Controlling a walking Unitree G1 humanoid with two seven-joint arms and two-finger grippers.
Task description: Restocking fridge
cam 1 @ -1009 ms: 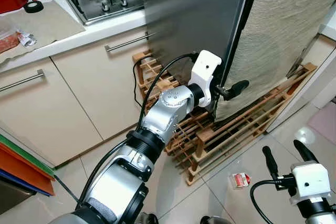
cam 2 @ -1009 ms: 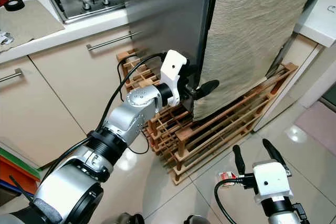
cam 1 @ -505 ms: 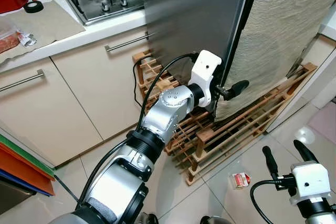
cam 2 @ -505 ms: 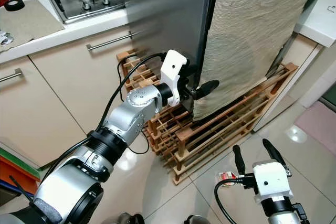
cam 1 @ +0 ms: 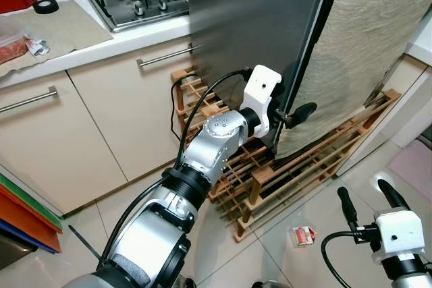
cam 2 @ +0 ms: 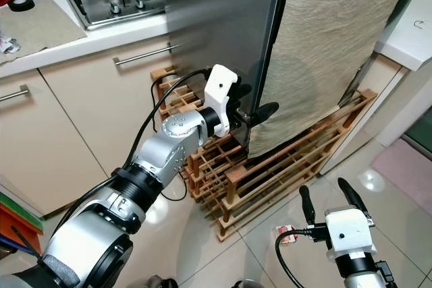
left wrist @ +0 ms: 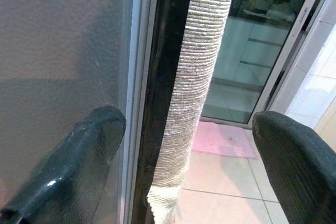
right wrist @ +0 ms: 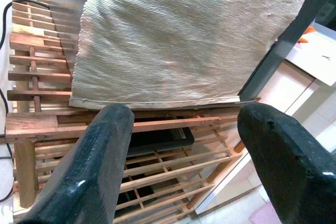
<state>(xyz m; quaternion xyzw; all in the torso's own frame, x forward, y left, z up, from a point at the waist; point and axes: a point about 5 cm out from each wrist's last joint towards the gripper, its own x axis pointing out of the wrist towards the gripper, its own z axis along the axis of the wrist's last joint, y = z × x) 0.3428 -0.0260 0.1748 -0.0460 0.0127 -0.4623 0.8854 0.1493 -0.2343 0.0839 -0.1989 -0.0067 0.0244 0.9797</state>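
Steel fridge door (cam 1: 256,25), left gripper (cam 1: 287,114) at its edge.
Fingers spread, straddling door edge and beige cloth (cam 1: 358,52); wooden rack (cam 1: 297,166) below. Right gripper (cam 1: 368,200) spread, high over floor.

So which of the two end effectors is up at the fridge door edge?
The left end effector: it straddles the fridge door edge beside the hanging cloth. The right end effector is held level, high over the floor.
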